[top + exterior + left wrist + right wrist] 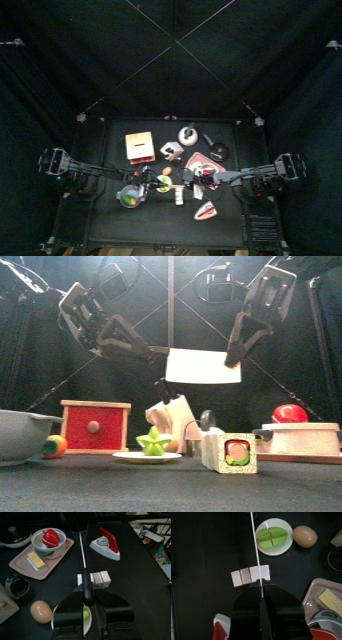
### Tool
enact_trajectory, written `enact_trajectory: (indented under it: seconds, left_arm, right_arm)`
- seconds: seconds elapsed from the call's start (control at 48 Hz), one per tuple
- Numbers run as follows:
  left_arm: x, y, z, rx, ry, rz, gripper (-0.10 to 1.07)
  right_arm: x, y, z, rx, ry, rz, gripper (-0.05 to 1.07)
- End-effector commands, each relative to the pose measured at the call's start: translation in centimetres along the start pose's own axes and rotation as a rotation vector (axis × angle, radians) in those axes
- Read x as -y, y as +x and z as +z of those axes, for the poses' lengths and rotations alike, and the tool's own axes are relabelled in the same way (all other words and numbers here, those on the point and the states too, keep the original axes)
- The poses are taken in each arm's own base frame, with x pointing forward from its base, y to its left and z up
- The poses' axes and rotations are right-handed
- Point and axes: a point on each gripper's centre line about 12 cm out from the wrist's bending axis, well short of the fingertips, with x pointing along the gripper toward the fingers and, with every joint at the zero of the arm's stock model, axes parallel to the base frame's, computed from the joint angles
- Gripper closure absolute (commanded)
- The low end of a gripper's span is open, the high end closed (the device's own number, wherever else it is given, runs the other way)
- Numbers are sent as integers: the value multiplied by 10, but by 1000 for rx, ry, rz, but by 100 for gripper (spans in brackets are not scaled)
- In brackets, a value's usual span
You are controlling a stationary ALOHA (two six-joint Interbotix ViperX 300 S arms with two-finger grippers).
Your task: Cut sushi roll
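Observation:
The sushi roll [230, 452] stands on the table near the front, white outside with a red and green filling. It shows from above as white segments side by side [100, 578] [250, 575]. A flat white knife blade [203, 364] hangs in the air well above it, held from both sides. My left gripper [158, 356] [87, 592] is shut on one end and my right gripper [234, 356] [259, 587] on the other. In both wrist views the blade [82, 557] [255, 542] appears edge-on as a thin white line crossing over the roll.
A white plate with a green piece [272, 537] [151, 444] and an egg [304, 535] [41, 611] lie close to the roll. A pink tray [23, 564] carries a bowl with a red item. A red box [96, 424], a grey bowl [20, 434] and a red-and-white object [107, 543] stand around.

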Motion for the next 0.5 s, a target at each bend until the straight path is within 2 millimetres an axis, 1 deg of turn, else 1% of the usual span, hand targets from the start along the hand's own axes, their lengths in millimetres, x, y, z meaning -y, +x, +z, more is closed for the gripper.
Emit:
enact_trajectory:
  seconds: [0.0,0.167,0.312,0.479]
  left_arm:
    - [7,5,-2,-14,7,-18,54]
    - [6,16,-13,-53,4,-18,54]
    - [6,23,-19,-76,3,-19,54]
    - [6,31,-25,-98,1,-20,54]
  right_arm:
    - [-1,4,-2,-19,2,0,71]
    - [-4,20,-11,-79,-16,-9,71]
    - [-3,26,-14,-103,-20,-18,71]
    - [-1,32,-22,-133,-14,-22,71]
